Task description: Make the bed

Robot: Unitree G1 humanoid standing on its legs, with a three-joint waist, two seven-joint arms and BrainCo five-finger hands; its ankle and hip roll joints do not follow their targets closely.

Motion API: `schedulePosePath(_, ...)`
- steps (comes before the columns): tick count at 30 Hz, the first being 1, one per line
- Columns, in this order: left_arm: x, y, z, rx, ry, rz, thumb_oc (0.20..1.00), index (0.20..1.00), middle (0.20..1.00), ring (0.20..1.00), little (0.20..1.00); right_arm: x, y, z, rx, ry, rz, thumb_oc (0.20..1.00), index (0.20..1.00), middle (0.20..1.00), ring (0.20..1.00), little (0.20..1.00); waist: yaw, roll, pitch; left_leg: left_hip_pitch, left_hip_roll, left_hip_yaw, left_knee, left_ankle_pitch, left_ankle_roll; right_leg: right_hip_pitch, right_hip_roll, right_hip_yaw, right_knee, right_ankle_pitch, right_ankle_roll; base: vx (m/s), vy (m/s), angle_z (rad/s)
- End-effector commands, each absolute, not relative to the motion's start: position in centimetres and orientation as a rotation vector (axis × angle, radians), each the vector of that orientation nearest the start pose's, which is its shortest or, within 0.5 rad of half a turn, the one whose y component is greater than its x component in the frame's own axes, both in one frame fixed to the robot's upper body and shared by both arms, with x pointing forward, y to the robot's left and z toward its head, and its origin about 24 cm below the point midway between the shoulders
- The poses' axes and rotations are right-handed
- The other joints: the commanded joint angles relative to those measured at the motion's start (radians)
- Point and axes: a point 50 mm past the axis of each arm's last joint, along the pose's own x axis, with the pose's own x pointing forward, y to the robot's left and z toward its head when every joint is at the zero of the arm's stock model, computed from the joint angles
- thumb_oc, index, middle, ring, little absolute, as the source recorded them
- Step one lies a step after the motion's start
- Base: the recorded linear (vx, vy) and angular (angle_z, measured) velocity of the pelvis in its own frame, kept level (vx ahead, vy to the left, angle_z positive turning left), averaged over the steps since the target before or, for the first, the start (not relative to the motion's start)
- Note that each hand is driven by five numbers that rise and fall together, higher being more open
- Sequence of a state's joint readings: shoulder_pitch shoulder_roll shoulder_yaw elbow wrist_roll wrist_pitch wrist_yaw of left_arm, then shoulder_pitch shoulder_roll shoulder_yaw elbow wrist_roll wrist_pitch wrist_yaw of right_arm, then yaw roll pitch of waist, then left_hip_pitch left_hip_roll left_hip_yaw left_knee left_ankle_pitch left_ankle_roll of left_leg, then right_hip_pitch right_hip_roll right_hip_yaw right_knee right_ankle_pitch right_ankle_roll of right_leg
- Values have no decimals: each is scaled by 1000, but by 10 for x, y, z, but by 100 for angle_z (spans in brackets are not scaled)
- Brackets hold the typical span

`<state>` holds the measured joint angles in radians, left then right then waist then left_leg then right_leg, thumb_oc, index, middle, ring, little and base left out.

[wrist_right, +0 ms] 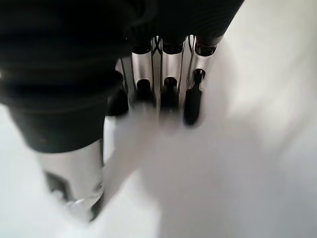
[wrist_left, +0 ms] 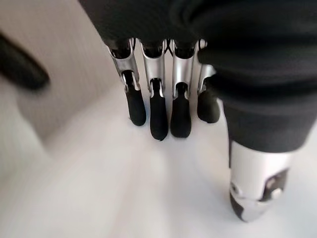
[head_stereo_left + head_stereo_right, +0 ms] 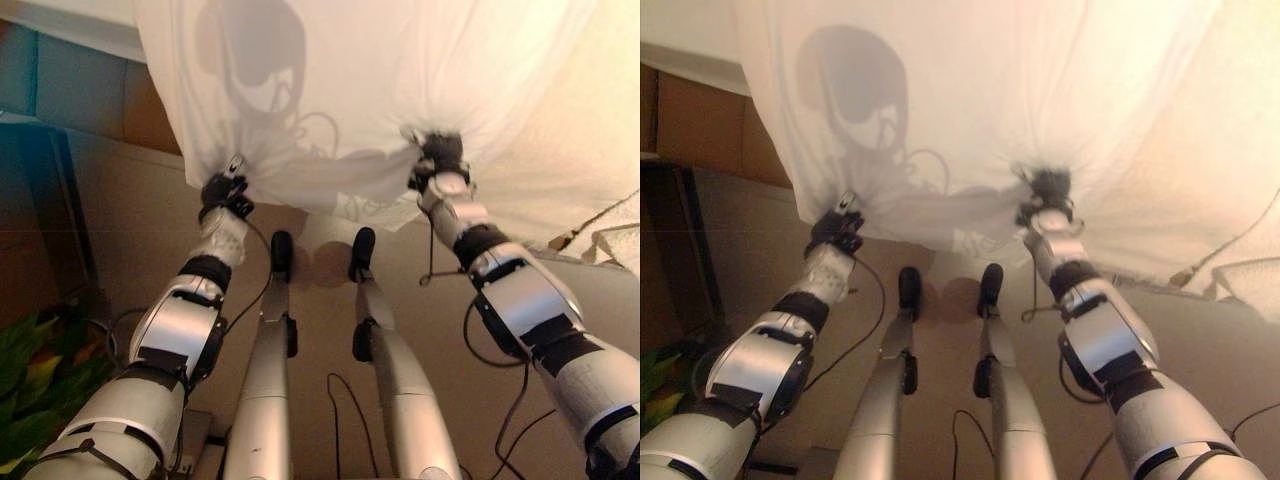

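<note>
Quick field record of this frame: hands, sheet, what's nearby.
left hand: at the white sheet's hanging edge, cloth bunched around it; fingers rest on cloth in its wrist view
right hand: pushed into a gathered bunch of the same edge
grip: closure not clear for either hand
sheet: drapes down in front of the robot, puckered at both hands
floor: tan, below the sheet
plant: green leaves, low on the robot's left

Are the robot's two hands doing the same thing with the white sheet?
Nearly. The left hand is against the white sheet at its lower edge near a corner; the right hand bunches cloth further along and higher up, with more gathered folds. Whether either is closed on the sheet isn't clear.
</note>
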<state>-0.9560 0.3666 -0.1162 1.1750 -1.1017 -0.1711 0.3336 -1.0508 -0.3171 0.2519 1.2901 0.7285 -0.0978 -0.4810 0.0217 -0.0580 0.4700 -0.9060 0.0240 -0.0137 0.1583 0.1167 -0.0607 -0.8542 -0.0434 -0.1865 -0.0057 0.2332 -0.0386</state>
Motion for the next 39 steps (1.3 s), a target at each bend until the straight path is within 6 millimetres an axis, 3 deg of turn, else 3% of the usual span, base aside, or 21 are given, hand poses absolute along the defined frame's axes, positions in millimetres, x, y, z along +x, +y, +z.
schedulePosePath(1, 362, 256, 53, -789, 168, 720, 1000, 1000, 1000, 1000, 1000, 336, -244, 2, 118, 537, -750, 1000, 1000, 1000, 1000, 1000, -11, 55, 50, 55, -98, 8, 9, -65, 30, 37, -34, -5, 157, -163, 127, -24, 61, 10)
schedulePosePath(3, 357, 237, 38, -840, 178, 673, 1000, 1000, 1000, 1000, 1000, 296, -251, -43, 41, 689, -771, 1000, 1000, 1000, 1000, 1000, -21, 53, 50, 64, -104, 9, 67, -92, 41, 46, -41, -2, 218, -196, 121, -4, 62, 7)
schedulePosePath(4, 353, 231, 35, -786, 161, 634, 1000, 1000, 1000, 1000, 1000, 273, -258, -62, 3, 749, -780, 1000, 1000, 1000, 1000, 1000, -23, 56, 50, 79, -107, 7, 99, -110, 47, 55, -45, -1, 265, -221, 116, -24, 57, 3)
schedulePosePath(5, 350, 231, 31, -749, 171, 622, 1000, 1000, 1000, 1000, 1000, 259, -263, -71, -8, 782, -788, 1000, 1000, 1000, 1000, 1000, -28, 55, 50, 91, -109, 7, 121, -121, 51, 63, -47, 2, 293, -235, 112, -23, 53, 5)
schedulePosePath(6, 342, 232, 18, -734, 206, 626, 1000, 1000, 1000, 1000, 1000, 228, -269, -92, 4, 868, -807, 1000, 1000, 1000, 1000, 1000, -37, 53, 50, 139, -114, 4, 157, -145, 59, 100, -51, 11, 353, -274, 103, -12, 28, 9)
schedulePosePath(8, 337, 233, 13, -729, 212, 627, 1000, 1000, 1000, 1000, 1000, 217, -269, -99, 19, 887, -812, 1000, 1000, 1000, 1000, 1000, -41, 48, 50, 173, -117, 2, 170, -155, 62, 132, -52, 13, 371, -288, 98, -13, -9, 14)
schedulePosePath(9, 326, 234, -4, -700, 265, 637, 1000, 1000, 1000, 1000, 1000, 201, -268, -109, 24, 928, -813, 1000, 1000, 1000, 1000, 1000, -44, 45, 50, 243, -117, -3, 172, -162, 63, 202, -53, 9, 381, -305, 93, -14, -29, 9)
schedulePosePath(10, 325, 235, -5, -698, 269, 638, 1000, 1000, 1000, 1000, 1000, 199, -268, -110, 22, 932, -813, 1000, 1000, 1000, 1000, 1000, -44, 45, 50, 251, -117, -3, 169, -163, 62, 210, -53, 8, 378, -306, 93, -15, -46, -6)
schedulePosePath(12, 299, 242, -36, -672, 383, 703, 1000, 1000, 1000, 1000, 1000, 193, -266, -114, 35, 938, -801, 1000, 1000, 1000, 1000, 1000, -50, 39, 50, 401, -110, -5, 140, -167, 58, 358, -50, 0, 355, -314, 90, 12, -44, -25)
schedulePosePath(13, 297, 242, -39, -670, 389, 706, 1000, 1000, 1000, 1000, 1000, 190, -266, -116, 32, 944, -800, 1000, 1000, 1000, 1000, 1000, -51, 38, 50, 415, -110, -6, 130, -165, 58, 372, -49, -1, 347, -313, 90, -69, -24, -15)
schedulePosePath(15, 278, 243, -59, -614, 472, 715, 1000, 1000, 1000, 1000, 1000, 199, -266, -111, 18, 909, -767, 1000, 1000, 1000, 1000, 1000, -54, 41, 34, 507, -105, 4, 81, -133, 58, 461, -41, -9, 307, -280, 90, -27, -33, -6)
schedulePosePath(16, 252, 251, -79, -519, 555, 711, 1000, 1000, 1000, 1000, 1000, 192, -268, -114, 6, 901, -740, 1000, 1000, 1000, 1000, 1000, -52, 46, -16, 597, -99, 10, 17, -122, 55, 537, -29, 0, 252, -273, 94, 104, -40, -33)
schedulePosePath(17, 251, 251, -79, -518, 557, 711, 1000, 1000, 1000, 1000, 1000, 191, -268, -114, 5, 903, -740, 1000, 1000, 1000, 1000, 1000, -52, 46, -14, 603, -98, 10, 12, -121, 55, 543, -28, 0, 248, -271, 94, 134, -31, -56)
schedulePosePath(19, 223, 260, -96, -371, 656, 687, 1000, 1000, 1000, 1000, 1000, 194, -267, -112, 16, 854, -693, 1000, 1000, 1000, 1000, 1000, -51, 51, -75, 664, -89, 17, -52, -100, 52, 601, -16, 5, 181, -256, 102, 88, -33, -39)
schedulePosePath(23, 169, 268, -125, -103, 859, 586, 1000, 1000, 1000, 1000, 1000, 173, -268, -121, -52, 892, -572, 1000, 1000, 1000, 1000, 1000, -45, 55, -185, 770, -78, 44, -152, -69, 43, 702, 13, 10, 78, -230, 119, 82, -49, -32)
schedulePosePath(26, 142, 263, -137, 95, 972, 445, 1000, 1000, 1000, 1000, 1000, 163, -265, -126, -112, 917, -473, 1000, 1000, 1000, 1000, 1000, -43, 53, -258, 839, -75, 59, -192, -70, 40, 769, 27, 16, 20, -216, 126, 97, -31, -1)
schedulePosePath(29, 113, 252, -149, 290, 1072, 274, 1000, 1000, 1000, 1000, 1000, 152, -261, -130, -285, 941, -308, 1000, 1000, 1000, 1000, 1000, -34, 46, -323, 905, -75, 77, -210, -86, 40, 843, 35, 30, -45, -197, 134, 58, 2, -6)
schedulePosePath(32, 107, 245, -153, 344, 1094, 188, 1000, 1000, 1000, 1000, 1000, 144, -258, -135, -356, 984, -219, 1000, 1000, 1000, 1000, 1000, -29, 43, -343, 936, -73, 87, -222, -90, 41, 868, 37, 34, -51, -196, 135, 31, 7, -10)
schedulePosePath(36, 96, 237, -158, 362, 1138, 90, 1000, 1000, 1000, 1000, 1000, 118, -250, -149, -458, 1107, -53, 1000, 1000, 1000, 1000, 1000, -27, 34, -373, 973, -70, 91, -244, -90, 41, 900, 41, 29, -45, -204, 133, 6, 2, -5)
schedulePosePath(39, 95, 236, -159, 393, 1149, 41, 1000, 1000, 1000, 1000, 1000, 111, -247, -152, -481, 1133, -21, 1000, 1000, 1000, 1000, 1000, -28, 31, -381, 986, -69, 92, -246, -95, 42, 916, 40, 27, -49, -206, 134, 0, 0, 0)
